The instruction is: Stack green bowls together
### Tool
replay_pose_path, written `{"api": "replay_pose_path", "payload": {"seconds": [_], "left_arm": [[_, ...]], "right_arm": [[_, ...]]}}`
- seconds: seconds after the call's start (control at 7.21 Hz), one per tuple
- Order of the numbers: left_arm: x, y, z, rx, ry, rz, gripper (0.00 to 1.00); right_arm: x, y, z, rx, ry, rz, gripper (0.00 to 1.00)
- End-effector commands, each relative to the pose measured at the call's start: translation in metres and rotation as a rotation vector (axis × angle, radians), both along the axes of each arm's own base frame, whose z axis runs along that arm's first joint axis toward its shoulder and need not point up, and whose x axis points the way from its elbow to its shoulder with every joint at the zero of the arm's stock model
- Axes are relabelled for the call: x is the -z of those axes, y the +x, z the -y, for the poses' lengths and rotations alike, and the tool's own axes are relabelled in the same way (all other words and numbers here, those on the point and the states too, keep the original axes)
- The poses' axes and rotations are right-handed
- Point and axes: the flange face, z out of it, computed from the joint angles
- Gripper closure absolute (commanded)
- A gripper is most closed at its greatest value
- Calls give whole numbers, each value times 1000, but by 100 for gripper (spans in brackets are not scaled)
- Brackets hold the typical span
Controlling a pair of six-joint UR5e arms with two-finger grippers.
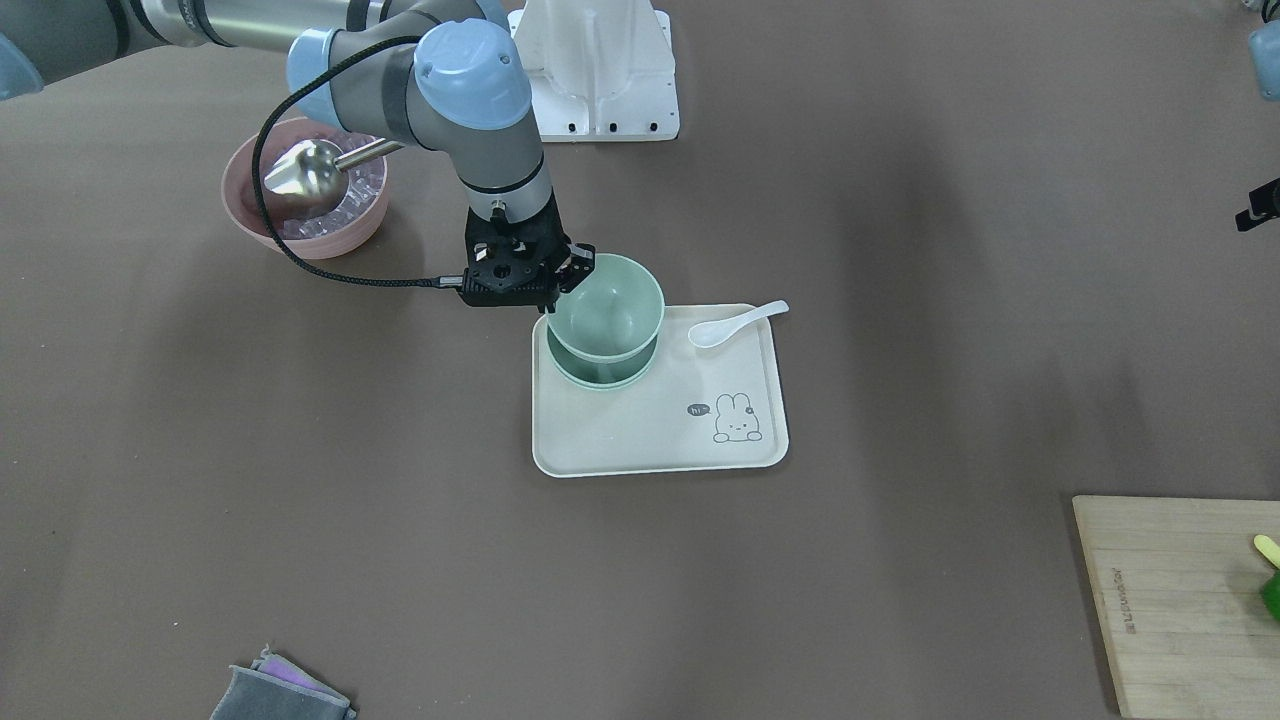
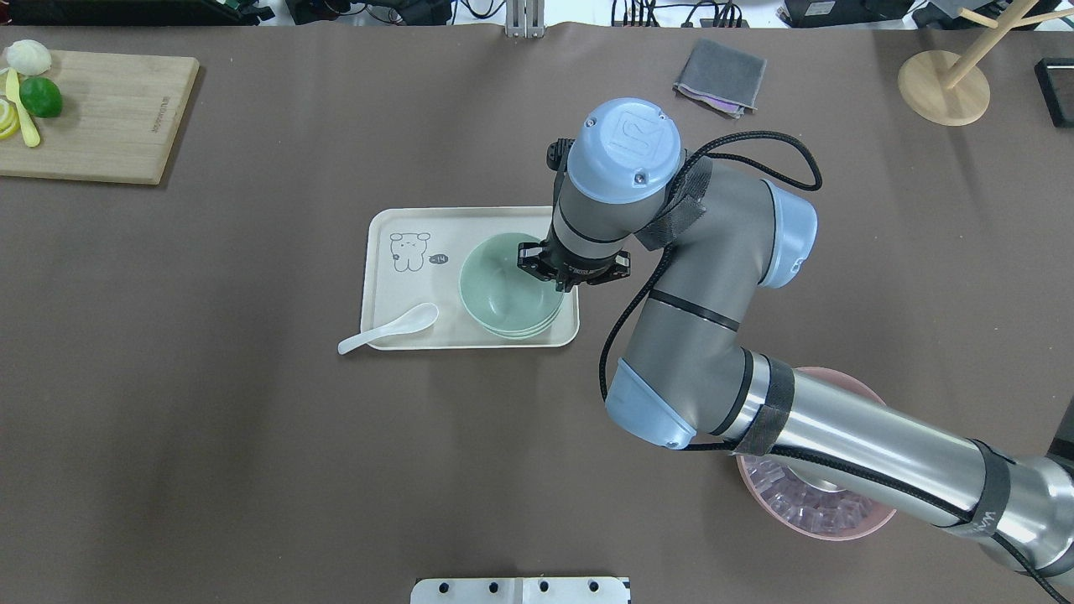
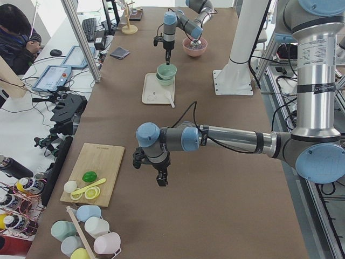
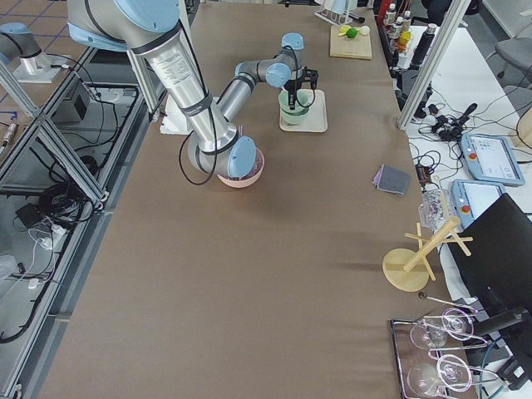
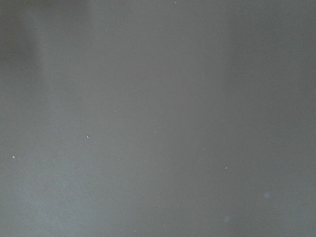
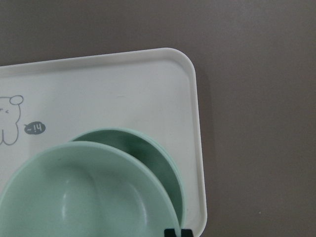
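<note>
My right gripper (image 1: 575, 272) is shut on the rim of a pale green bowl (image 1: 605, 305) and holds it tilted just above the other green bowls (image 1: 600, 375). Those sit nested on the cream tray (image 1: 660, 440). From overhead the held bowl (image 2: 503, 281) covers most of the nested ones (image 2: 527, 330). In the right wrist view the held bowl (image 6: 84, 197) fills the bottom left, with a lower bowl (image 6: 148, 150) behind it. My left gripper (image 3: 161, 179) hangs over bare table far from the tray; I cannot tell if it is open.
A white spoon (image 1: 735, 322) lies on the tray's edge. The pink bowl (image 1: 300, 240) with a metal scoop (image 1: 305, 172) and ice stands near the right arm. A cutting board (image 2: 101, 117), a grey cloth (image 2: 720, 77) and a white mount (image 1: 600, 70) lie further off.
</note>
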Motion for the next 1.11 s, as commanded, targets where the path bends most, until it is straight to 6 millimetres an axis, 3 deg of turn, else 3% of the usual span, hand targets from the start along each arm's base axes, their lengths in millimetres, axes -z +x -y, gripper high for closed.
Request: {"api": "replay_pose_path", "payload": {"seconds": [0.0, 0.97], "left_arm": [[0, 0, 0, 0, 0, 0, 2], [-1, 1, 0, -2, -3, 0, 2]], "right_arm": [[1, 2, 6, -7, 1, -2, 100], [-12, -10, 14, -3, -12, -33, 100]]}}
